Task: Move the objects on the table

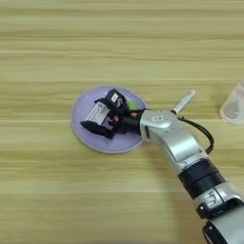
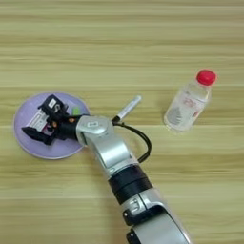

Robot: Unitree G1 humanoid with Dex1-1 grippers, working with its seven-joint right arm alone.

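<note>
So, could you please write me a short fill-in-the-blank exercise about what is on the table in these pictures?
1. The clear plastic bottle has a ____ cap.
2. The black two-fingered gripper is over the round ____ plate.
3. The white marker with the black cap lies between the plate and the ____.
4. The plate rests on the light ____ table.

Missing words: red; lavender; bottle; wooden

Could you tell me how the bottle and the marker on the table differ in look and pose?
The clear plastic bottle is bulky and see-through with a red cap; the white marker is thin and opaque with a dark end. The bottle lies clear of the arm; the marker's lower end sits beside it. Both lie slanted on the wooden table.
</note>
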